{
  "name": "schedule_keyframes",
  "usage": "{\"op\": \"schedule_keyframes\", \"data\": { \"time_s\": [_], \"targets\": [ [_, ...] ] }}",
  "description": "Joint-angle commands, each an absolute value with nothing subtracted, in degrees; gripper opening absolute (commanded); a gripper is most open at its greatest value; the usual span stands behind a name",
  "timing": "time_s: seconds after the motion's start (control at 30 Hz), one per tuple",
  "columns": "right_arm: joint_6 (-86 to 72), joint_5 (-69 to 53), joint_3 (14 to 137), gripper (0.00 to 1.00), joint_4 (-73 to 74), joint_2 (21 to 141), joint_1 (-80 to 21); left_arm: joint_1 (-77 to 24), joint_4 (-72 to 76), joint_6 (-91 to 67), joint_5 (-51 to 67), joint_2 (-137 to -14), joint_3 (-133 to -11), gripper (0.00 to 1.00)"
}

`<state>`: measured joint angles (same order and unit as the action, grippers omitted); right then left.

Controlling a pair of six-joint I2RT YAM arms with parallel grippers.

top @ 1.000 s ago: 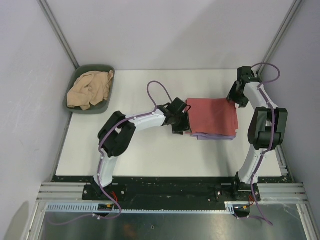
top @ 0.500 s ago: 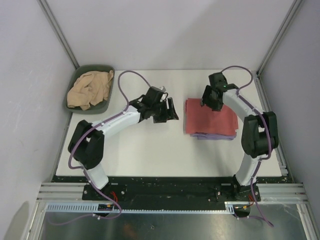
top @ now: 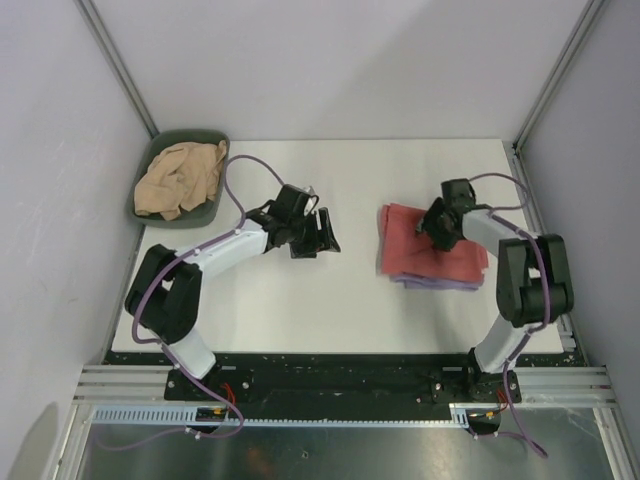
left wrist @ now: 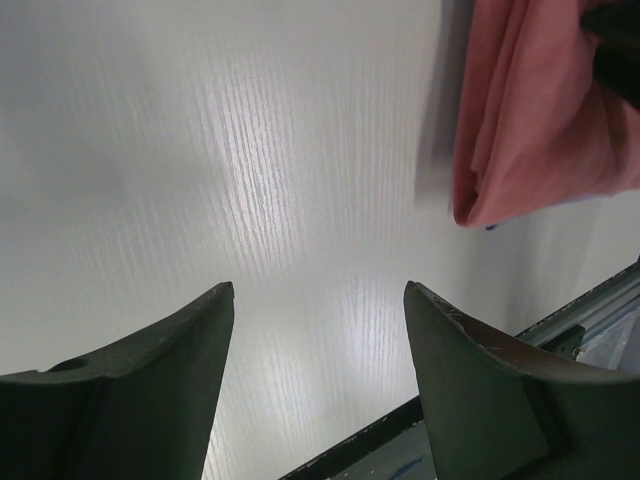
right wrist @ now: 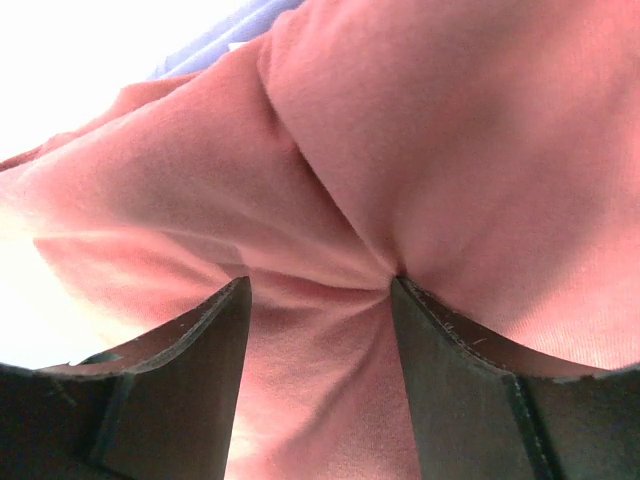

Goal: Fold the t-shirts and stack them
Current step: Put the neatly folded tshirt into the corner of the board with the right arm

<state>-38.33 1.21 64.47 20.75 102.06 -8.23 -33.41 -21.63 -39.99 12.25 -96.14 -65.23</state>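
The salmon-red t-shirt (top: 405, 245) lies folded on top of the pale lavender t-shirt (top: 440, 285) at the right of the table; only the lavender's front edge shows. My right gripper (top: 437, 228) presses down into the red cloth (right wrist: 400, 130), jaws apart, and the fabric puckers between its fingers (right wrist: 320, 285). A strip of lavender (right wrist: 230, 35) shows in front. The tan-beige t-shirt (top: 180, 178) sits crumpled in the bin. My left gripper (top: 322, 232) hovers open over bare table left of the stack, nothing between its fingers (left wrist: 318, 290). The red fold's edge (left wrist: 530, 130) is at its upper right.
The dark green oval bin (top: 190, 133) stands at the table's back left corner. The white table (top: 300, 300) runs between grey walls, with a metal rail along its near edge (top: 330, 385).
My left gripper has left the stack's left edge, swung left and opened. My right gripper came from the back right corner down onto the red t-shirt, and the stack is slightly skewed.
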Motion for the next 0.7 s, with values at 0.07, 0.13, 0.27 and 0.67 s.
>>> {"op": "schedule_keyframes", "data": {
  "time_s": [0.07, 0.13, 0.27, 0.67],
  "targets": [
    [-37.02, 3.83, 50.78, 0.63, 27.07, 89.0, 1.29, -32.42, -19.89, -38.52, 14.06, -91.75, -64.8, 0.73],
    [-35.8, 3.79, 48.47, 0.63, 28.52, 85.18, 4.5, -32.45, -19.87, -38.61, 14.5, -91.65, -64.85, 0.73],
    [-32.59, 3.73, 46.17, 0.64, 31.95, 78.85, 10.14, -32.43, -19.93, -38.83, 15.24, -91.22, -64.82, 0.73],
    [-27.58, 4.4, 52.41, 0.68, 37.44, 72.23, 7.14, -32.27, -20.03, -38.29, 14.87, -89.33, -63.61, 0.74]
  ]
}}
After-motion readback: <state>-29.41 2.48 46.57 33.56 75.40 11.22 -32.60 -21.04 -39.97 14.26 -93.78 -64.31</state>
